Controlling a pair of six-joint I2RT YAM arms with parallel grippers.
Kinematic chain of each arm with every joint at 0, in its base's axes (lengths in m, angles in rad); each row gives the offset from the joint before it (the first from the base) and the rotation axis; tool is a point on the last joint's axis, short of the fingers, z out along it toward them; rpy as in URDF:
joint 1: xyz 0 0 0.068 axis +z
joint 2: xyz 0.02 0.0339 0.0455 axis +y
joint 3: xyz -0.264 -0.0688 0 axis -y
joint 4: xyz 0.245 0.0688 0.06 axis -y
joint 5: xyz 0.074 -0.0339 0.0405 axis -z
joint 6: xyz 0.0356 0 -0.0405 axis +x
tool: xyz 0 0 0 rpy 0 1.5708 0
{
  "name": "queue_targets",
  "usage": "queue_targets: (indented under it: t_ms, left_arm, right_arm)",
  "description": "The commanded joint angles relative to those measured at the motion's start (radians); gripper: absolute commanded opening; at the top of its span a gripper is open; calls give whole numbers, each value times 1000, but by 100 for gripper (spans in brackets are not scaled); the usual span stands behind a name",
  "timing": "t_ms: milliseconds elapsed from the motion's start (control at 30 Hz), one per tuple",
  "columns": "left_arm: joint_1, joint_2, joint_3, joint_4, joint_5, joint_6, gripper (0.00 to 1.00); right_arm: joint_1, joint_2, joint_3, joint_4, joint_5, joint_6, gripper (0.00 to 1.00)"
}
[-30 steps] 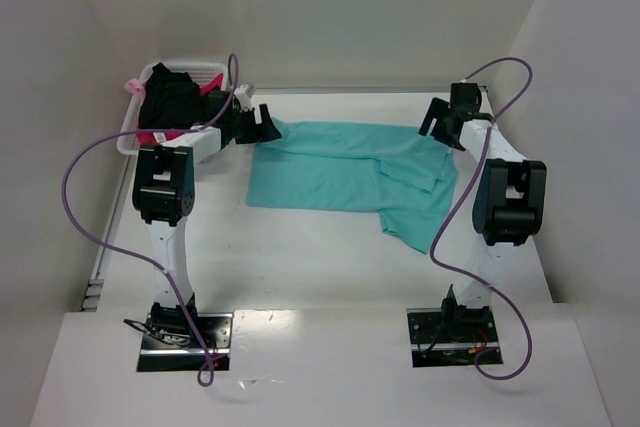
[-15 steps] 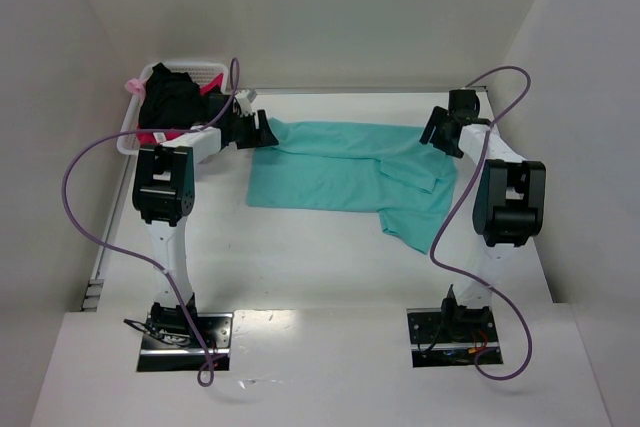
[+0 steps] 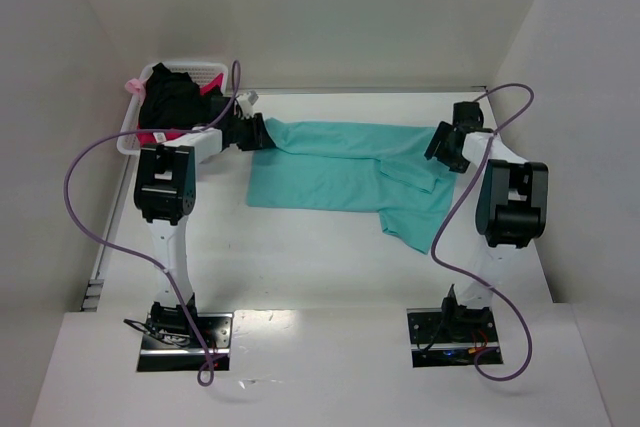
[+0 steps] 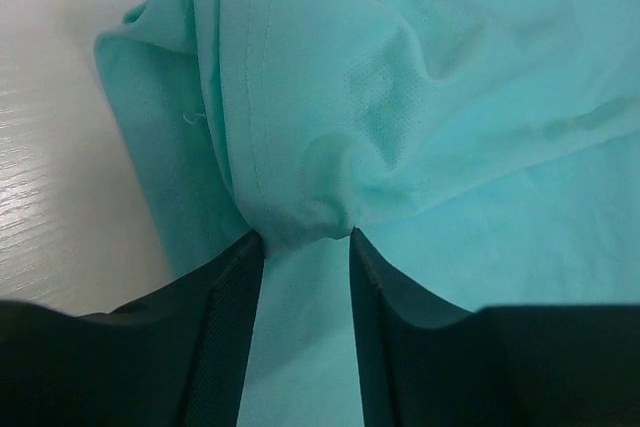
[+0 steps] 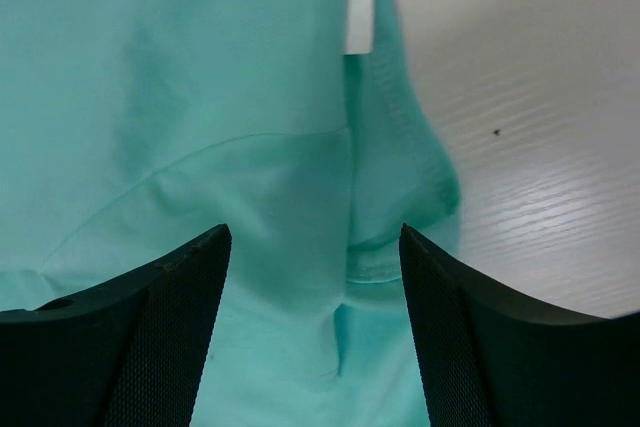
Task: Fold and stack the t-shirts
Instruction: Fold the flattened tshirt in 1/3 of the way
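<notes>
Teal knit, thin and limp, the shirt (image 3: 340, 162) lies spread across the far worktop (image 3: 300, 247), likely light and floppy, best lifted by its seamed edges, where the left pincer (image 4: 300, 247) is closing around a bunched fold and the right pincer (image 5: 315, 247) gapes wide over the other end.

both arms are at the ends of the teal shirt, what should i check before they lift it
1. Left gripper shut on the shirt: not yet, it is still closing, with a bunched fold between its fingers.
2. Right gripper shut on the shirt: not ok, it is open, with a stitched edge lying between its fingers.
3. Shirt lying flat: not ok, the near right part is folded over and creased.
4. Basket apart from the shirt: ok.
5. Left gripper holding every layer of the fold: cannot tell.
</notes>
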Motion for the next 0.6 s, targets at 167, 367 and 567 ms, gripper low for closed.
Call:
queue_targets:
  t_ms: [167,367,567]
  left_arm:
    - [-17,17,34,2,27,30,39]
    - [-17,17,34,2,27,30,32]
    - [-17,17,34,-7,18,30,30]
  right_arm:
    - [-31,-21,-4,22,-29,11,71]
    - [-31,-2,-4,22,-64,11,65]
    - [-31,19,-4,3,-73,11,57]
